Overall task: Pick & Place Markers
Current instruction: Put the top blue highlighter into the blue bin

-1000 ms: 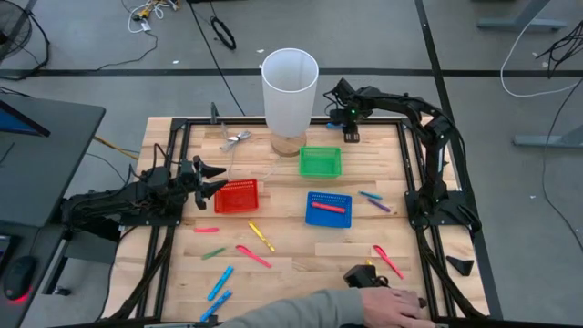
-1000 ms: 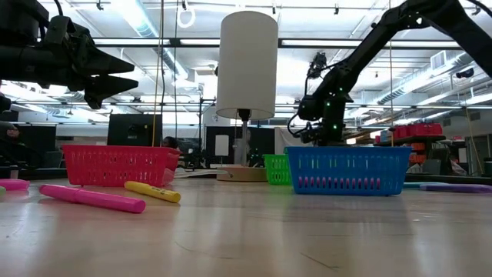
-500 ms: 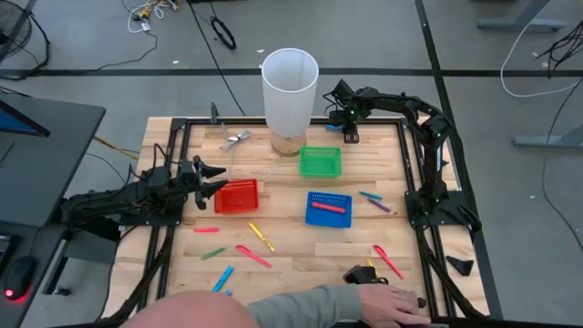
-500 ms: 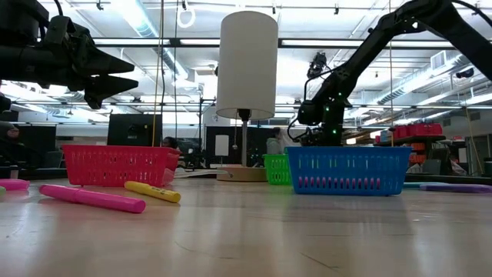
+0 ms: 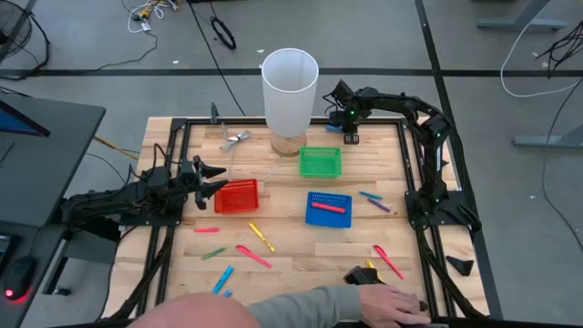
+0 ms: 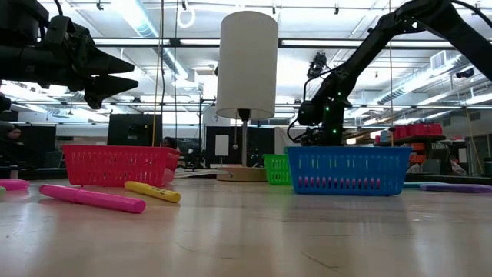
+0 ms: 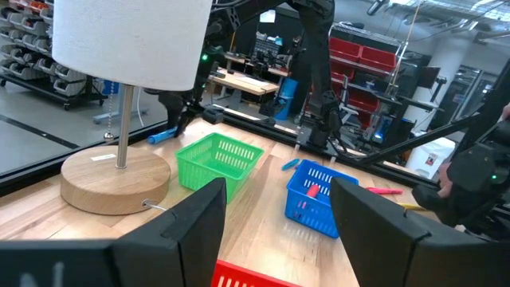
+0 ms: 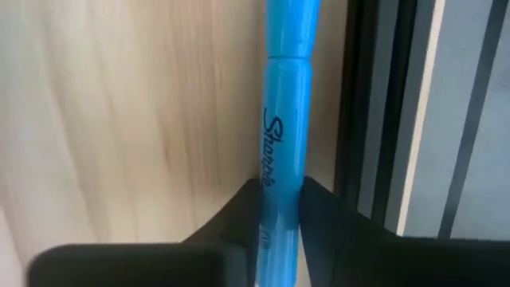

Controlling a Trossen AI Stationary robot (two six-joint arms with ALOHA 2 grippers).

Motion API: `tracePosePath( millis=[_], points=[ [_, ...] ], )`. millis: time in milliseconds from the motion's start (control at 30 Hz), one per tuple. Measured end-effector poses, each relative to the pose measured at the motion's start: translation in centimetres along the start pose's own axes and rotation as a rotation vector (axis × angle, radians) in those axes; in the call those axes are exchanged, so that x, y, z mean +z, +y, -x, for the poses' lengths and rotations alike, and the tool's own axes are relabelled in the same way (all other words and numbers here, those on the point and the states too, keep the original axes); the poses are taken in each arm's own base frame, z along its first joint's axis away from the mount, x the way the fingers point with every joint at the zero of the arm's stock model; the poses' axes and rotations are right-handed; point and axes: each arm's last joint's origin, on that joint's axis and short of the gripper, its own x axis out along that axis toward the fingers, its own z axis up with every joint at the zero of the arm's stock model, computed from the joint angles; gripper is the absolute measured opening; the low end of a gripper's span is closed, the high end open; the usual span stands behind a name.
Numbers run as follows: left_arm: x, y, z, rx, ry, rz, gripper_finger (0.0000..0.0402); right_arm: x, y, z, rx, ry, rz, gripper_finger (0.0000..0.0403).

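My right gripper is at the table's far edge beside the tall white cylinder, shut on a light blue marker, which also shows in the left wrist view. My left gripper hangs open above the left side of the red basket, touching nothing. A red marker lies in the blue basket. Yellow, pink, green and light blue markers lie flat on the wood. Further ones lie on the right. My right gripper pinches the light blue marker between its two fingers, on the barrel by the printed lettering. The fingers lie across the marker, which runs along the table's far rail. Whether the marker rests on the wood cannot be told.
A green basket sits near the cylinder on its round wooden base. A person leans over the near edge, with a hand on a dark object at the near right. A black rail frames the table.
A person's head and shoulder have come in over the near edge, hiding most of one of the light blue markers that lay at the near left. Both grippers hold about where they were.
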Motion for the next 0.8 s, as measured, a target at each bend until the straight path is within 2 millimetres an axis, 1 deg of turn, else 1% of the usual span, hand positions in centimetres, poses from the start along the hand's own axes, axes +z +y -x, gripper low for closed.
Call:
tracePosePath(
  millis=[33, 167, 333, 600, 800],
  points=[
    [0.0, 0.0, 0.0, 0.0, 0.0, 0.0, 0.0232, 0.0, 0.0, 0.0, 0.002, 0.001, -0.012, 0.0041],
    [0.0, 0.0, 0.0, 0.0, 0.0, 0.0, 0.0232, -0.2, 0.2, 0.2, 0.018, 0.017, -0.069, 0.0041],
    [0.0, 0.0, 0.0, 0.0, 0.0, 0.0, 0.0232, -0.7, 0.8, 1.2, 0.05, 0.047, -0.139, 0.0041],
    [0.0, 0.0, 0.0, 0.0, 0.0, 0.0, 0.0232, -1.5, 1.8, 5.9, 0.033, 0.038, -0.211, 0.0041],
    [0.0, 0.0, 0.0, 0.001, 0.0, 0.0, 0.0232, -1.8, 3.4, 9.9, 0.008, 0.007, -0.264, 0.0041]
  ],
)
